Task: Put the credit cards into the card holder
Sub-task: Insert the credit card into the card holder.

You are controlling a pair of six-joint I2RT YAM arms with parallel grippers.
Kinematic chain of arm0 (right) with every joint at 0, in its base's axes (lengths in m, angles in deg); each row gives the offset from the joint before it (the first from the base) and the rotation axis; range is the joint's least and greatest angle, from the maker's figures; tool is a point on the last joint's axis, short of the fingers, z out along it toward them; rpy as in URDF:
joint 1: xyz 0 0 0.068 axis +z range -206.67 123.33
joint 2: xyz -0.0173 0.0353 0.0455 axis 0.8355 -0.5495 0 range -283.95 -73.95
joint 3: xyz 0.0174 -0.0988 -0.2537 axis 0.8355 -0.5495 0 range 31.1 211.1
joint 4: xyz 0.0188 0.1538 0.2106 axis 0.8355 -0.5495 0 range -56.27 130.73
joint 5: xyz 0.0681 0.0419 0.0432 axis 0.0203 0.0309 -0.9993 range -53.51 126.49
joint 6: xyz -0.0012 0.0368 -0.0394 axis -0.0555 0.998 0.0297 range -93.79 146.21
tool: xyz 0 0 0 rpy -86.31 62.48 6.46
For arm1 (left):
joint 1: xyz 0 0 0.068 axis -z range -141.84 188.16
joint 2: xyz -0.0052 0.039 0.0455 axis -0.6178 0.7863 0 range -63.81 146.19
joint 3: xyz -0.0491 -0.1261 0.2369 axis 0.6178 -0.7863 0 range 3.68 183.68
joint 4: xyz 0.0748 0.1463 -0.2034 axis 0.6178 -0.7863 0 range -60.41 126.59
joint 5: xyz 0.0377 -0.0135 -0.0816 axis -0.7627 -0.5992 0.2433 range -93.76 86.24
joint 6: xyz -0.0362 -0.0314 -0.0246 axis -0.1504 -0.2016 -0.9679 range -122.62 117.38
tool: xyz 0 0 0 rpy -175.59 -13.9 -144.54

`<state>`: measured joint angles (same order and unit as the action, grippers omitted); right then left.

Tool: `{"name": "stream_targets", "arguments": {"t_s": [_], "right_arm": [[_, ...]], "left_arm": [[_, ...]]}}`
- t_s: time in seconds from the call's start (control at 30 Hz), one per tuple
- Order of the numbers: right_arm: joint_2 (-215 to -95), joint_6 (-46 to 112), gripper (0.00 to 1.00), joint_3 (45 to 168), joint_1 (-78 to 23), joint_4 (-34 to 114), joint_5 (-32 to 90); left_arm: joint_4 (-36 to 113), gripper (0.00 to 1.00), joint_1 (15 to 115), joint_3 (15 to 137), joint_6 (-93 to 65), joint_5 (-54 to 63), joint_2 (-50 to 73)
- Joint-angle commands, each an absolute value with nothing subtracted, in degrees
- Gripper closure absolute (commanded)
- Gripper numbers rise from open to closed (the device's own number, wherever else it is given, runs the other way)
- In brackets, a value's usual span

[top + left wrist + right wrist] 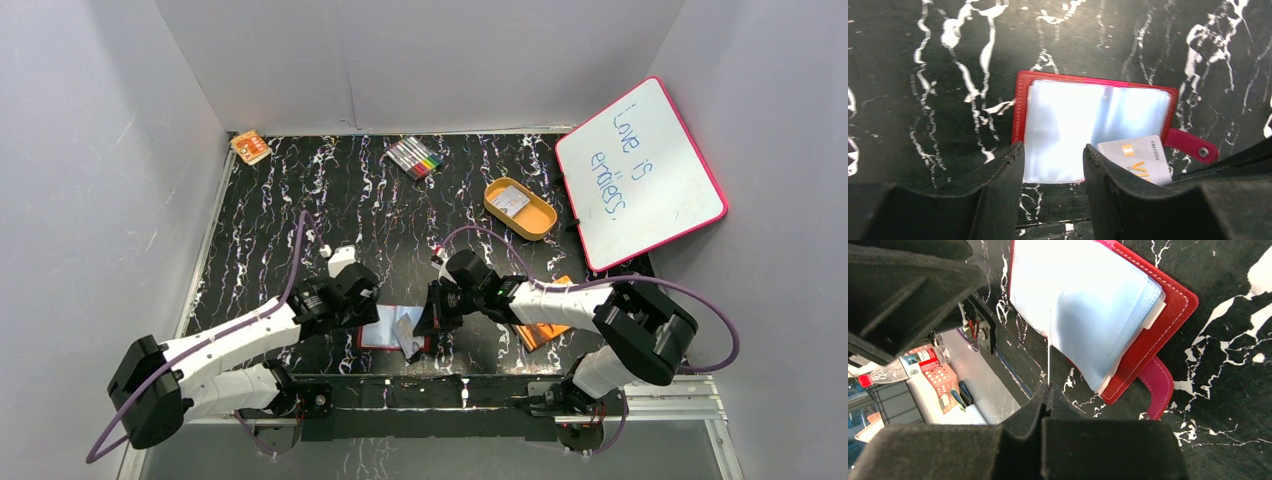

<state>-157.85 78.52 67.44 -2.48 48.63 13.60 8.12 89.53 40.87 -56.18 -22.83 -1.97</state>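
Just beyond the right gripper [1048, 392], clamped on a card [1049, 347], lies the holder [1175, 305], card aimed at it; left gripper [1054, 157], jaws apart.

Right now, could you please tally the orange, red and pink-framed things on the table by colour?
Orange: 3 (tray, small box, booklet)
Red: 1 (card holder)
Pink-framed: 1 (whiteboard)
Total: 5

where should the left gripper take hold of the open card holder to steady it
Probably the card holder by its left red cover edge, from above-left: it lies flat open, and the right gripper holds a credit card at its tab side.
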Motion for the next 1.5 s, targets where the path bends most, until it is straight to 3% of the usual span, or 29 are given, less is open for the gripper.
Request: {"name": "stream_targets", "arguments": {"t_s": [0.0, 0.7, 1.0, 1.47], "right_arm": [[-159.49, 78.64, 1.00, 69.17, -2.16, 51.08, 12.86], [-160.75, 82.81, 1.00, 67.79, -2.16, 56.37, 14.72], [-162.14, 83.25, 1.00, 67.74, -2.15, 58.48, 14.11], [-164.86, 83.53, 1.00, 68.50, -2.20, 59.76, 13.31]], "left_arm": [[4.59, 0.57, 86.14, 38.00, -57.55, -24.56, -5.70], [6.00, 0.63, 84.14, 33.40, -58.57, -21.38, -2.86], [3.09, 0.71, 83.63, 35.04, -60.73, -25.10, -3.54], [6.10, 0.76, 82.91, 33.39, -60.33, -21.25, 1.11]]}}
